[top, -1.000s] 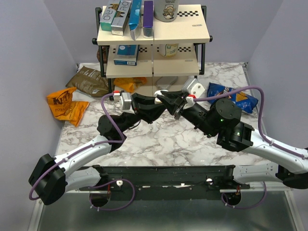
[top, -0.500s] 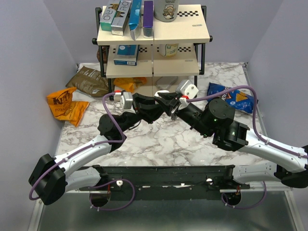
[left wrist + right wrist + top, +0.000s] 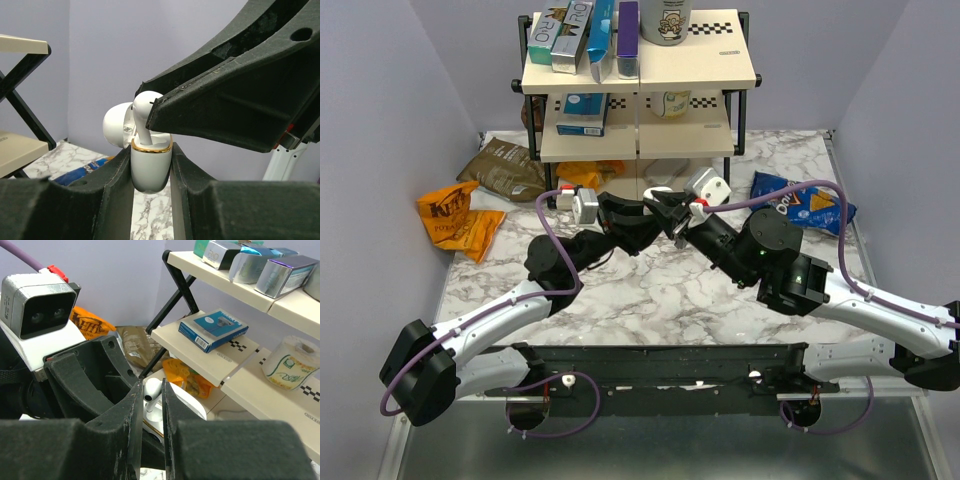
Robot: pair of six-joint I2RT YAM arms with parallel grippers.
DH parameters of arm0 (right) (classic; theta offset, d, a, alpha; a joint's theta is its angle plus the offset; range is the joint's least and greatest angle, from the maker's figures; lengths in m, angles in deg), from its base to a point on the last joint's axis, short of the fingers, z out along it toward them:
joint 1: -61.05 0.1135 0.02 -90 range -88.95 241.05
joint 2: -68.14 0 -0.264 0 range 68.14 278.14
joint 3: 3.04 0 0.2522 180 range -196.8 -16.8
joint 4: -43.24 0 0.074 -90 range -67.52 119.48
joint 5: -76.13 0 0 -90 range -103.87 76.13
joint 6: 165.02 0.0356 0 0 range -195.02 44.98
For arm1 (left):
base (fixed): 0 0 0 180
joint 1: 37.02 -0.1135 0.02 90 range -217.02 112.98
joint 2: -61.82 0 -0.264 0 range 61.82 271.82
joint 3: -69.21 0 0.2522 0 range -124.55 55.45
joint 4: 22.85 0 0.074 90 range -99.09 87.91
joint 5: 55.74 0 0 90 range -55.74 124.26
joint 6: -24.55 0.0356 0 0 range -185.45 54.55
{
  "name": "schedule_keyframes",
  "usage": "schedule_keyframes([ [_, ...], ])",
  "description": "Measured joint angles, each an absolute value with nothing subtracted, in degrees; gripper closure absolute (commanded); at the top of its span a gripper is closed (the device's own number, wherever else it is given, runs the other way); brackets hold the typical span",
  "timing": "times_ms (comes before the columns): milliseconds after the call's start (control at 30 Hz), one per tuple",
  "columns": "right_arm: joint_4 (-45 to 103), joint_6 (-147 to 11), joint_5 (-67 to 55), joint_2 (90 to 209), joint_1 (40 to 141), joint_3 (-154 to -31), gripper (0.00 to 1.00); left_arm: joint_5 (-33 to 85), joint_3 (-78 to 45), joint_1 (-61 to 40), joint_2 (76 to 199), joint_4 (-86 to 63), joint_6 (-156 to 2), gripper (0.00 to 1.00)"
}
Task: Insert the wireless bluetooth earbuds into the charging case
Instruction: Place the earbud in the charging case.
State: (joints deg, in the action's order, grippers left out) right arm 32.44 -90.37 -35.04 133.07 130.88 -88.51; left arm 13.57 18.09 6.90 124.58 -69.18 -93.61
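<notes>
- Your left gripper (image 3: 151,159) is clamped snugly round the charging case (image 3: 150,172) — glossy white, rounded, gold-rimmed, with its lid tipped back.
- Your right gripper (image 3: 151,392) pinches a smooth white earbud (image 3: 144,106). The stem dips inside the rim, so its tip is hidden.
- From above, the two matte black grippers crowd over both — you can barely see them, held above the marble table (image 3: 650,290).
</notes>
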Motion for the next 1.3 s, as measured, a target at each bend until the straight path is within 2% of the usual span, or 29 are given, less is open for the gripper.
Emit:
schedule_keyframes([
  [333, 33.10, -90.59, -35.47, 133.00, 130.88, -88.26, 0.98, 14.14, 17.45, 6.90, 124.58, -67.96, -93.98, 1.00],
  [500, 33.01, -90.59, -35.45, 133.00, 130.88, -88.26, 0.88, 14.19, 17.45, 6.90, 124.58, -67.87, -93.98, 1.00],
  [533, 32.99, -90.59, -35.45, 132.98, 130.88, -88.26, 0.82, 14.19, 17.45, 6.90, 124.58, -67.85, -93.98, 1.00],
  [633, 32.92, -90.57, -35.45, 132.94, 130.88, -88.26, 0.75, 14.25, 17.45, 6.90, 124.58, -67.85, -93.96, 1.00],
  [1000, 32.20, -90.46, -35.71, 132.85, 130.88, -88.29, 0.63, 14.62, 17.41, 6.90, 124.58, -67.85, -93.94, 1.00],
  [1300, 31.22, -89.89, -36.72, 132.85, 130.90, -88.33, 0.48, 14.78, 17.41, 6.90, 124.58, -67.85, -93.94, 1.00],
])
